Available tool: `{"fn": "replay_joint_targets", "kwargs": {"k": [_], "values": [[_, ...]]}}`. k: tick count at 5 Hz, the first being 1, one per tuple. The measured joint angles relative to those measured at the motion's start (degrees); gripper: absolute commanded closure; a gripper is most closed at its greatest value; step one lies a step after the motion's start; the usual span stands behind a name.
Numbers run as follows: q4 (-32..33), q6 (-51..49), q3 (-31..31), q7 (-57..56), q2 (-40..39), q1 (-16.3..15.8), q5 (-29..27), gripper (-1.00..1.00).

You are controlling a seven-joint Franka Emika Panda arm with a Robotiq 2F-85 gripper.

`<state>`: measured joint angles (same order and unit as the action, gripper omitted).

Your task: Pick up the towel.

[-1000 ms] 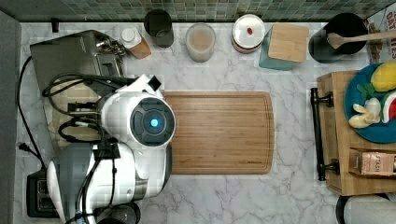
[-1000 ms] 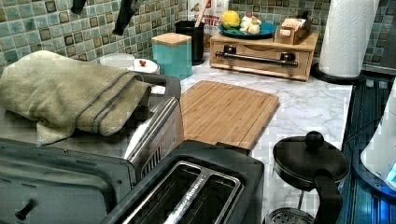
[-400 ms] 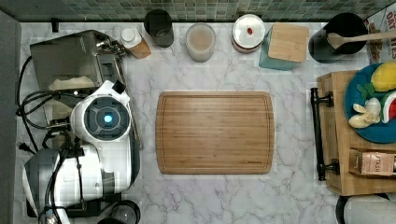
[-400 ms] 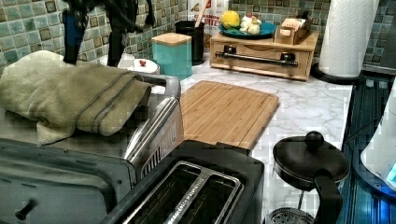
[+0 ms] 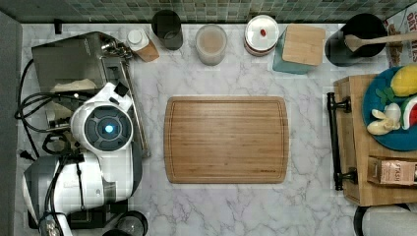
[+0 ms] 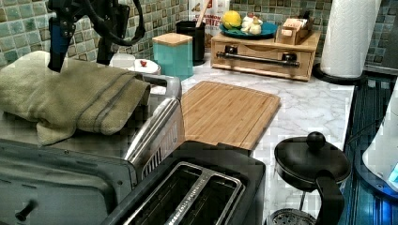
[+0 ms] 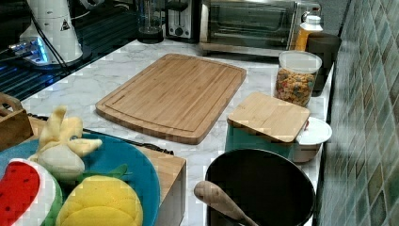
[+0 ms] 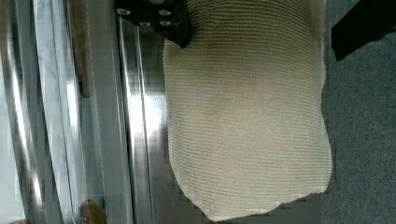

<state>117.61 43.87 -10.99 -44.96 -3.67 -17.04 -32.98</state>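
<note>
towel first: the cream, rumpled folded terry cloth (image 6: 70, 96) lies draped on top of the shiny steel toaster oven (image 6: 141, 140) at the top view's left, one edge stopping short of the oven's front lip; from the wrist view i see its ribbed weave (image 8: 243, 107) filling the gap under me, with bare brushed metal beside it; my black two-fingered gripper (image 6: 79, 54) hangs spread wide above the far part of the cloth, one finger (image 6: 56, 44) near or touching the fabric, the other toward the tiled wall, and it holds nothing yet; to do this well i judge i should come straight down so the fingers straddle a thick fold rather than a single layer, press lightly into the pile without scraping the metal top, then close fully since the cloth will compress; i'd lift slowly, because a loose edge may drag on the oven's top; the bamboo cutting board (image 5: 226, 140) lies well apart from all this.
</note>
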Motion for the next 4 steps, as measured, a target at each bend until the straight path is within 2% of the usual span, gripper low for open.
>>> {"fn": "replay_joint_targets", "kwargs": {"k": [1, 2, 3, 4], "values": [[-1.34, -1.93, 0.05, 0.00, -1.57, 0.14, 1.59, -1.00], [-5.60, -6.43, 0.02, 0.14, -5.42, -0.20, 2.91, -0.29], [-12.20, -8.25, -0.25, 0.45, -10.91, -0.56, 3.64, 1.00], [-15.55, -5.20, -0.31, 1.93, -13.34, -0.95, 3.80, 1.00]]}}
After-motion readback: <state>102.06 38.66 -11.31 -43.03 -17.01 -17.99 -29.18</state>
